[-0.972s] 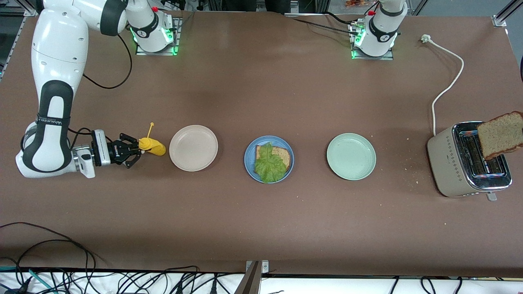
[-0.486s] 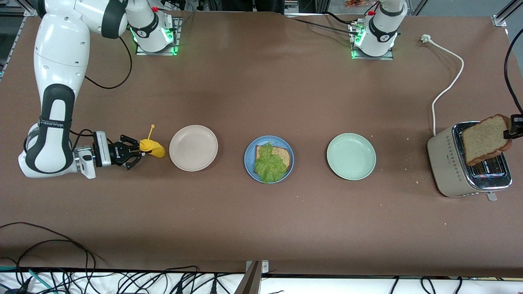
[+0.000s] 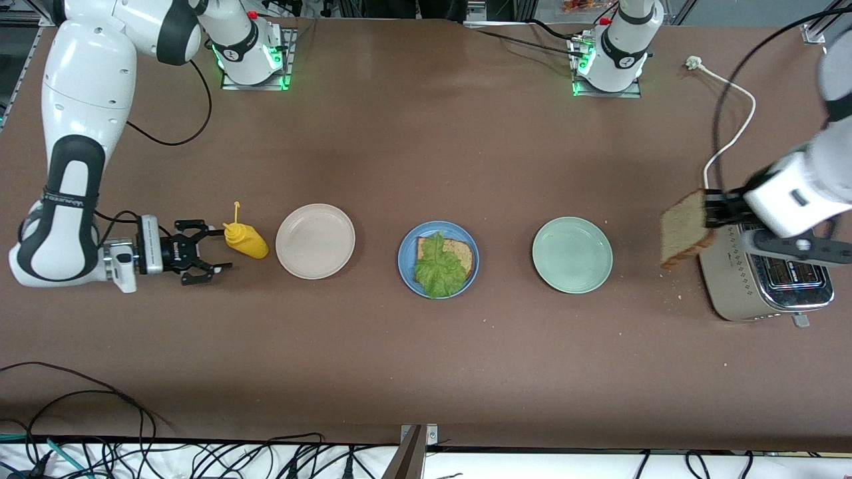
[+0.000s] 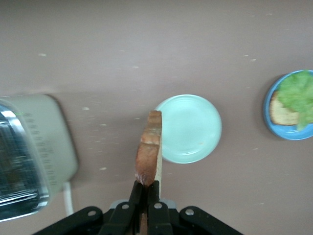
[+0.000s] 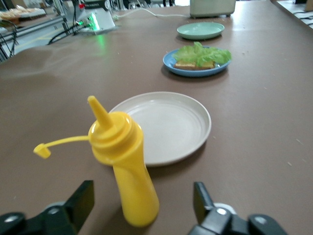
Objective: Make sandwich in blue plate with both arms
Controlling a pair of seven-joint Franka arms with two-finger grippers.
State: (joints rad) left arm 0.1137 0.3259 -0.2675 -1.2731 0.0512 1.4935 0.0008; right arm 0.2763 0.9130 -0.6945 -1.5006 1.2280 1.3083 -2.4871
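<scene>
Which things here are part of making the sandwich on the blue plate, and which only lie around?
Part of the job:
- blue plate with bread and lettuce
- bread slice in the left gripper

Lying about:
- beige plate
- green plate
- mustard bottle, by the open right gripper
- toaster

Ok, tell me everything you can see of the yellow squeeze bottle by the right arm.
The yellow squeeze bottle looks like soft glossy plastic, with a pointed nozzle and a small cap dangling on a thin strap. It stands upright on the brown table, beside the beige plate, toward the right arm's end of the table. The right gripper is level with it, jaws open just short of it, not touching it. Nothing else touches it.
</scene>
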